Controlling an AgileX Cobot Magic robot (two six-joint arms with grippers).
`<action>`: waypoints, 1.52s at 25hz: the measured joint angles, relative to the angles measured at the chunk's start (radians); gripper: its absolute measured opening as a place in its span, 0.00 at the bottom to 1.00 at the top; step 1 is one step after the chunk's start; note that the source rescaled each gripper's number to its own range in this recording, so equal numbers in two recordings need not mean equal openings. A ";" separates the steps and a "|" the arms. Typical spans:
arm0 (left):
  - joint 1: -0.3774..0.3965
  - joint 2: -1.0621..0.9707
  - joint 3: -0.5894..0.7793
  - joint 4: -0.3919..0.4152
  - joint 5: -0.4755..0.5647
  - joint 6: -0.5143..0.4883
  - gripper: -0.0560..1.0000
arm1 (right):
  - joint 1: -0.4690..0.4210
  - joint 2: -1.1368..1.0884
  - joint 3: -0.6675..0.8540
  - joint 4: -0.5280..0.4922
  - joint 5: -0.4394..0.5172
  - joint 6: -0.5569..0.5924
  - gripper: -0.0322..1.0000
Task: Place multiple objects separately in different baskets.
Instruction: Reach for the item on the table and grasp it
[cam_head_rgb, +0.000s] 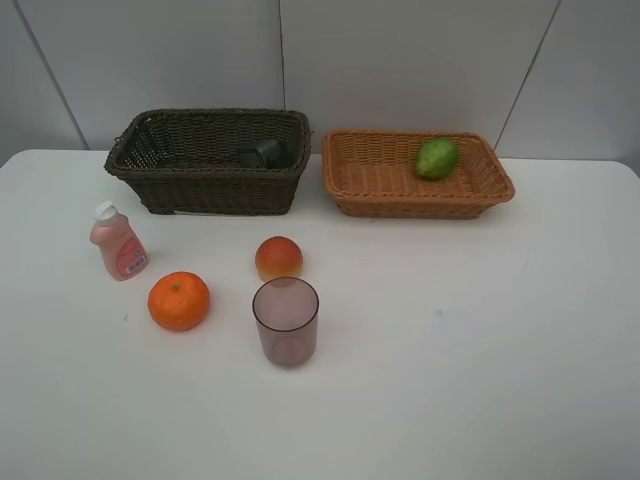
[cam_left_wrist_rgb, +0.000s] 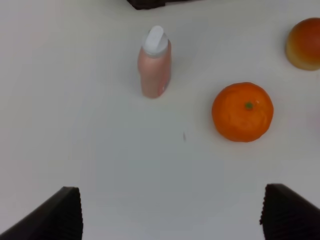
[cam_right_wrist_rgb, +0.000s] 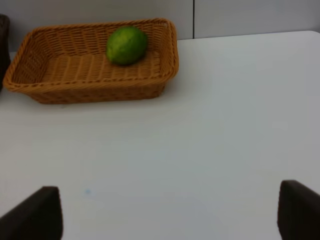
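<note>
Right now the high camera gives me all six objects. The green fruit (cam_head_rgb: 437, 158) lies in the light tan basket (cam_head_rgb: 420, 205), toward its one o'clock corner. The dark grey pump bottle (cam_head_rgb: 265, 153) lies in the dark brown basket (cam_head_rgb: 220, 190), only partly visible over the rim. The two baskets stand side by side at twelve o'clock on the white table (cam_head_rgb: 480, 350).

The other four sit on the table. Taking the translucent purplish cup (cam_head_rgb: 286, 320) as centre, the peach-like fruit (cam_head_rgb: 279, 258) is just beside it at twelve o'clock, the orange (cam_head_rgb: 179, 300) at nine, and the pink white-capped bottle (cam_head_rgb: 118, 243) at ten, upright.

Only the wrist cameras show me the grippers. The left gripper (cam_left_wrist_rgb: 175, 215) has its jaws spread wide and grasps nothing, over bare table short of the bottle (cam_left_wrist_rgb: 155, 65), orange (cam_left_wrist_rgb: 243, 112) and peach-like fruit (cam_left_wrist_rgb: 303, 43). The cup does not show in that view. The right gripper (cam_right_wrist_rgb: 167, 212) is likewise released and empty, well apart from the tan basket (cam_right_wrist_rgb: 90, 92) and its green fruit (cam_right_wrist_rgb: 126, 45).
</note>
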 joint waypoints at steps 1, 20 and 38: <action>0.000 0.042 -0.014 0.000 -0.004 0.001 0.93 | 0.000 0.000 0.000 0.000 0.000 0.000 1.00; 0.000 0.536 -0.082 0.085 -0.184 0.118 0.93 | 0.000 0.000 0.000 -0.001 0.000 0.000 1.00; 0.000 0.768 -0.114 0.026 -0.360 0.239 0.93 | 0.000 0.000 0.000 0.000 0.000 0.000 1.00</action>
